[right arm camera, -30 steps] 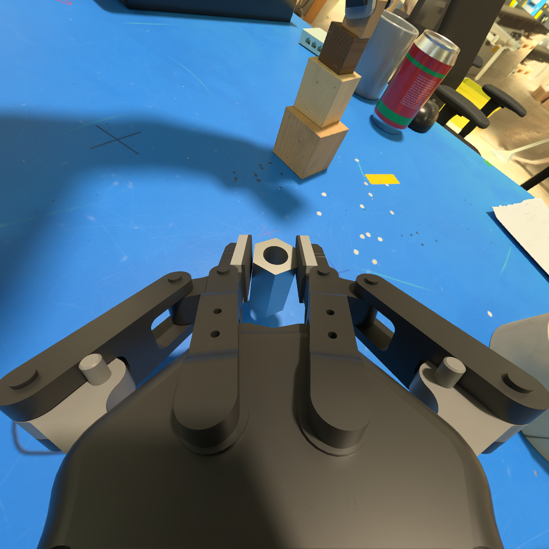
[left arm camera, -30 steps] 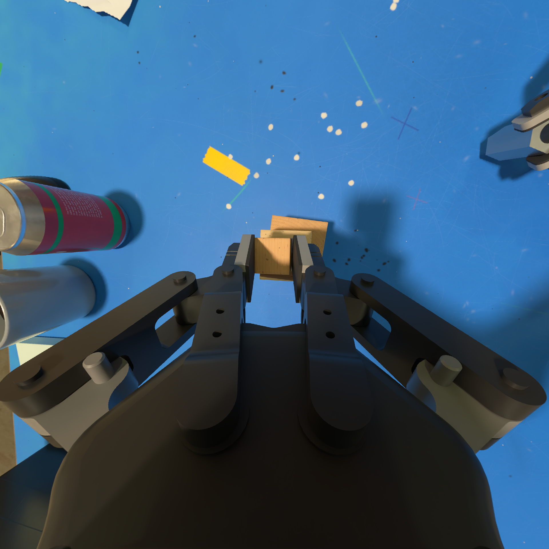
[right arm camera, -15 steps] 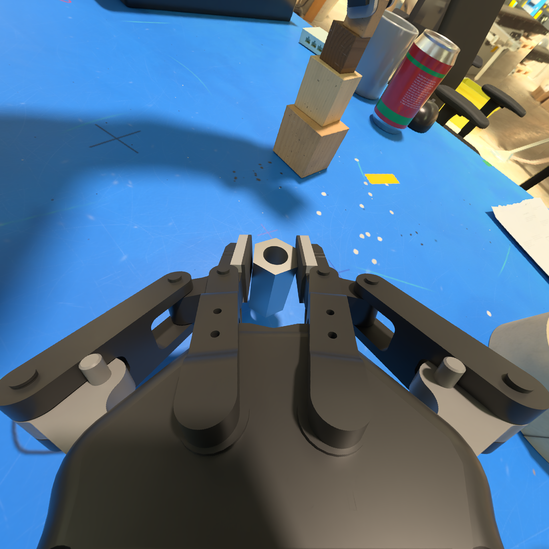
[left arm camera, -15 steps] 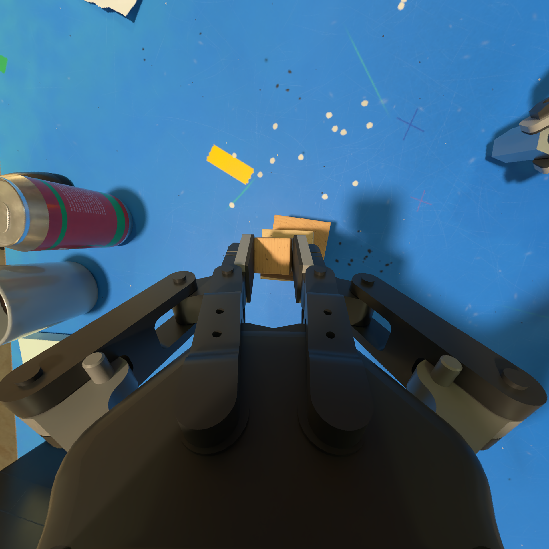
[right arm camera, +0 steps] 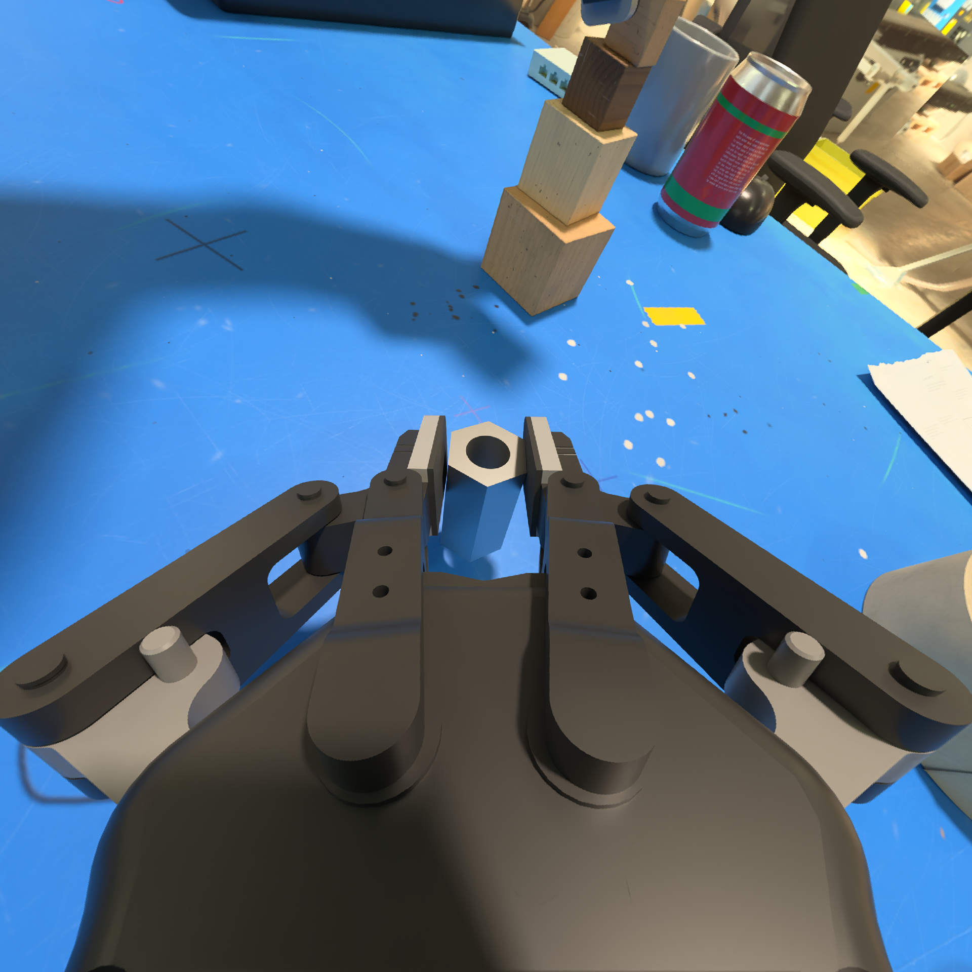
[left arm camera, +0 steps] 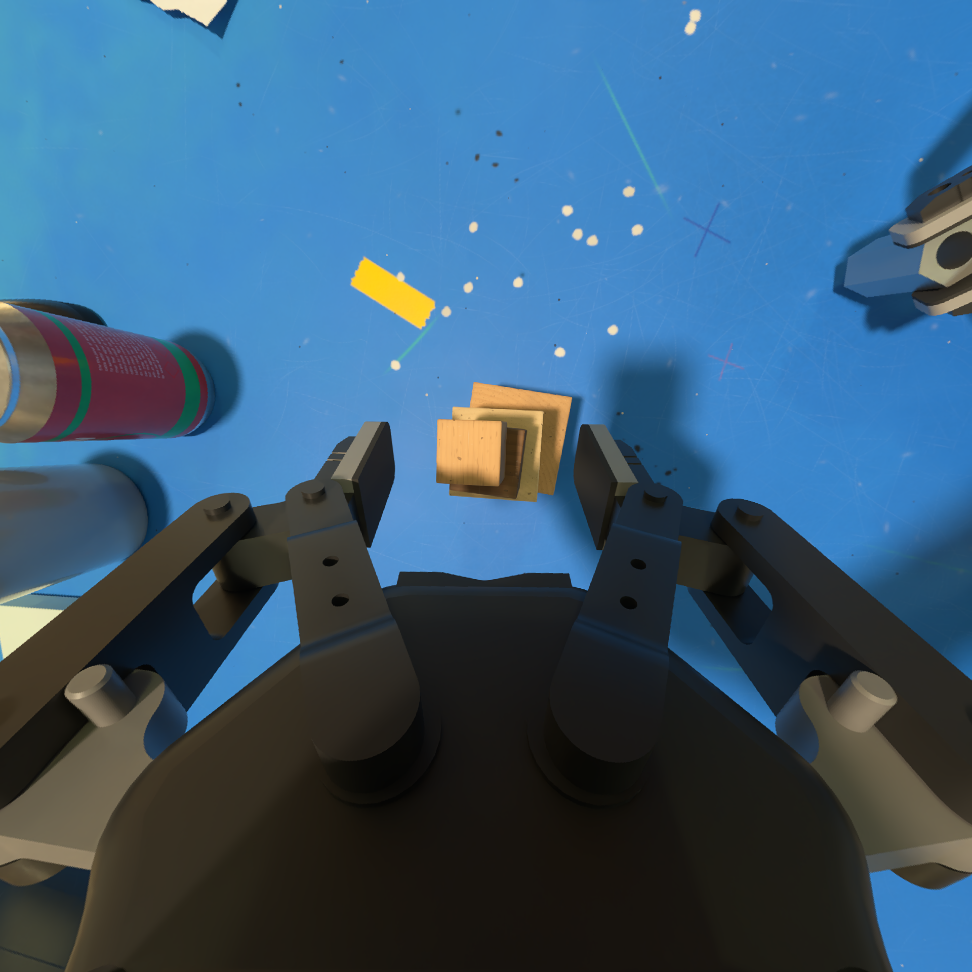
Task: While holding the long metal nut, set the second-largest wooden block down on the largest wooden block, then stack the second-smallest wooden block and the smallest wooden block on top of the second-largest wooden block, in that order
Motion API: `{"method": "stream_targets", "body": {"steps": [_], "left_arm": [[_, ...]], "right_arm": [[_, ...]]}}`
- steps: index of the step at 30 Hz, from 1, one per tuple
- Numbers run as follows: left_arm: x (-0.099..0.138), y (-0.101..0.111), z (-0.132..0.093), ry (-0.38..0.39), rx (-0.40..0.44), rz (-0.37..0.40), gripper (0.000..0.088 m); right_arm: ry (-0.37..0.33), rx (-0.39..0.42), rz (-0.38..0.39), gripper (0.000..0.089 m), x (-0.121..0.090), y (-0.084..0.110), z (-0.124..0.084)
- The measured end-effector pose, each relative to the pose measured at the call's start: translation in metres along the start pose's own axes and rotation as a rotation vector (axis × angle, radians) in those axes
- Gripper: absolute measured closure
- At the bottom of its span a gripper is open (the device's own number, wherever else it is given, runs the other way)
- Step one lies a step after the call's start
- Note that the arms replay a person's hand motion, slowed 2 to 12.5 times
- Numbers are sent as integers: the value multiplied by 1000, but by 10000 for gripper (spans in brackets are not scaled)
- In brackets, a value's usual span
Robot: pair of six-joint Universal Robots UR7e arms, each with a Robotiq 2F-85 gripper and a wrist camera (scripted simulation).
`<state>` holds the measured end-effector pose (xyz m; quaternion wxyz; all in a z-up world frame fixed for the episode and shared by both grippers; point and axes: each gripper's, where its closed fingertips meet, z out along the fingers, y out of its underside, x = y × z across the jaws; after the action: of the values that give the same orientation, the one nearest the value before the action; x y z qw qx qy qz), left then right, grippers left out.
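Observation:
In the left wrist view I look straight down on a stack of wooden blocks. The smallest block (left arm camera: 469, 451) lies on top of a dark block (left arm camera: 518, 457), a pale block (left arm camera: 531, 447) and the largest block (left arm camera: 557, 421). My left gripper (left arm camera: 484, 473) is open, its fingers apart on either side of the top block. In the right wrist view the stack shows from the side: largest block (right arm camera: 542, 252), pale block (right arm camera: 576, 160), dark block (right arm camera: 605, 87), smallest block (right arm camera: 639, 37). My right gripper (right arm camera: 484, 452) is shut on the long metal nut (right arm camera: 486, 473), above the blue table.
A red can (left arm camera: 110, 373) (right arm camera: 733, 142) and a grey cup (left arm camera: 58, 526) (right arm camera: 676, 100) stand close beside the stack. A yellow tape strip (left arm camera: 392, 292) lies on the blue table (left arm camera: 210, 158). A white paper sheet (right arm camera: 931, 405) lies at the right edge; a grey object (right arm camera: 931, 631) is near my right gripper.
My left gripper has opened and let go of the smallest block, which now rests on top of the stack. The right gripper has not moved.

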<state>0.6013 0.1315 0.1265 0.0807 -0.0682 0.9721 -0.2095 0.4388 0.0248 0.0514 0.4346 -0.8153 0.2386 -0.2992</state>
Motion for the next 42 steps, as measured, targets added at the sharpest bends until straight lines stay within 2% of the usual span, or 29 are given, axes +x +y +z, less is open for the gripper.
{"method": "stream_targets", "body": {"steps": [10, 21, 32, 42], "left_arm": [[4, -2, -7, -4, 39, -4, 201], [10, -5, -20, -60, 118, -22, 124], [17, -6, -35, -189, 253, -93, 113], [24, 2, -43, -365, 386, -232, 113]], "right_arm": [[1, 1, 2, 632, 1, 0, 0], [2, 3, 4, 632, 2, -1, -1], [9, 6, 4, 632, 4, -1, -2], [19, 3, 8, 632, 6, 0, -3]]}}
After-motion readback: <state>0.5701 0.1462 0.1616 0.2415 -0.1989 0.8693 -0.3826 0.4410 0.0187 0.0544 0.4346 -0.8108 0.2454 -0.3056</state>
